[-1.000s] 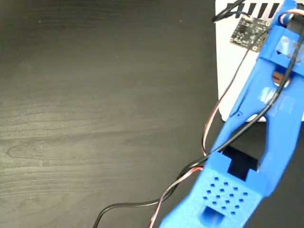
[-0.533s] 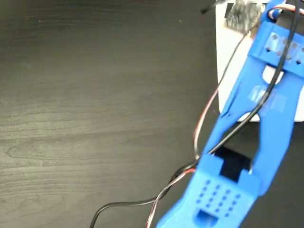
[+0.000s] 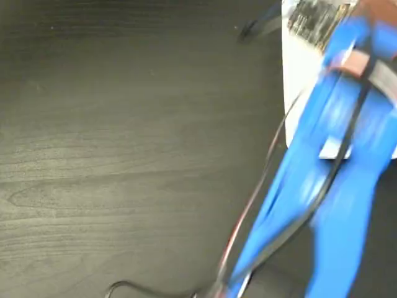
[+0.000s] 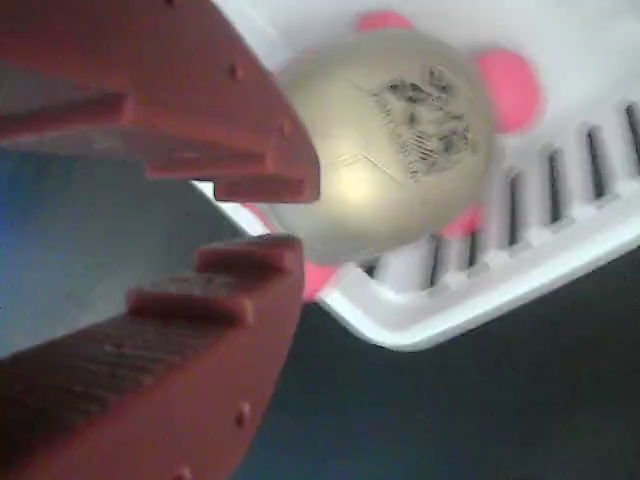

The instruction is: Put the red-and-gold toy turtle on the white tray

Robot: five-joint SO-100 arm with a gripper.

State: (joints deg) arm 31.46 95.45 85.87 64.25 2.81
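In the fixed view my blue arm (image 3: pixel 335 161) is a blurred diagonal from the lower edge over the dark desk (image 3: pixel 124 155) to the white tray (image 3: pixel 298 68). On the wrist view, the tool (image 4: pixel 262 215) gapes slightly, gripping nothing; the red-and-gold toy turtle (image 4: pixel 385 140) sits on the tray's striped edge, just beyond the fingertips.

In the fixed view the blue arm (image 3: pixel 335 155) is smeared by motion blur, and it covers most of the white tray (image 3: pixel 298 68), which the top and right edges cut off. In the wrist view, the 2 fingers (image 4: pixel 215 290) hide part of the red-and-gold toy turtle (image 4: pixel 385 140); its printed mark is too blurred to read.
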